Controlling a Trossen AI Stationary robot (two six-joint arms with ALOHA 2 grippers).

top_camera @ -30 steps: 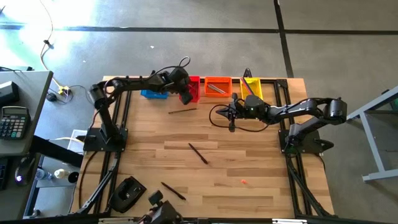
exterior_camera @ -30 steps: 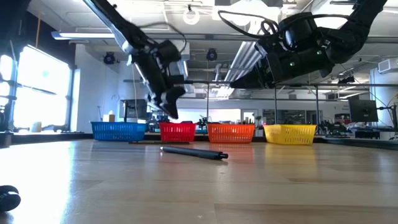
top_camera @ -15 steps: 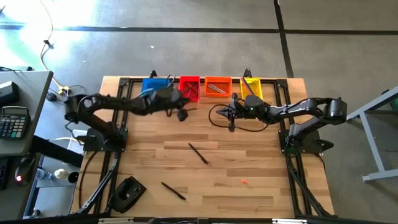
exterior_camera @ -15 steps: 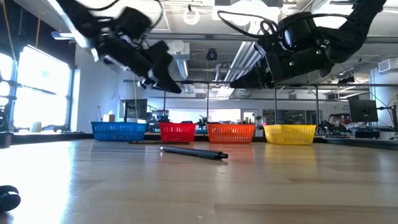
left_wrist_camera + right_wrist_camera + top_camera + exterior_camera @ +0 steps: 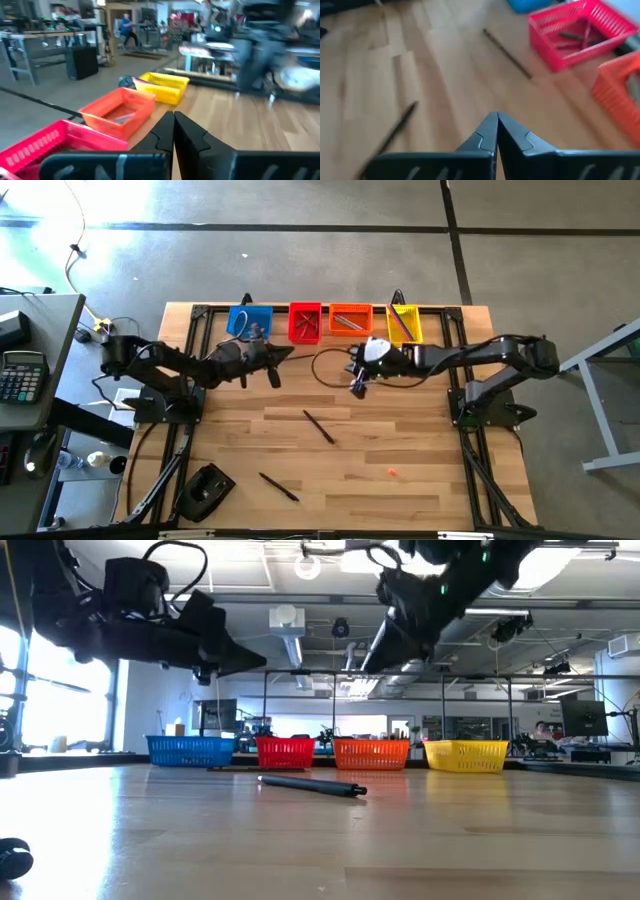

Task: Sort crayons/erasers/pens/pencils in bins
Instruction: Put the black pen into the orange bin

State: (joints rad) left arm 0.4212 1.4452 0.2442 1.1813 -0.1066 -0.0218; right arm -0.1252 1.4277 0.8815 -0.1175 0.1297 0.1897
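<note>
Four bins line the table's (image 5: pixel 400 430) top edge in the high view: blue (image 5: pixel 249 320), red (image 5: pixel 305 322) with thin sticks inside, orange (image 5: pixel 349 318) holding a few more, and yellow (image 5: pixel 404 320); no writing is readable. Two arms hang before that row, the left gripper (image 5: pixel 276 366) at centre-left and the right gripper (image 5: pixel 357 378) at centre, each clenched on nothing. One dark pen (image 5: pixel 319 425) lies mid-frame, its long axis running upper left to lower right, another (image 5: pixel 279 486) lies lower down, and a tiny red eraser (image 5: pixel 392 473) sits at lower right.
</note>
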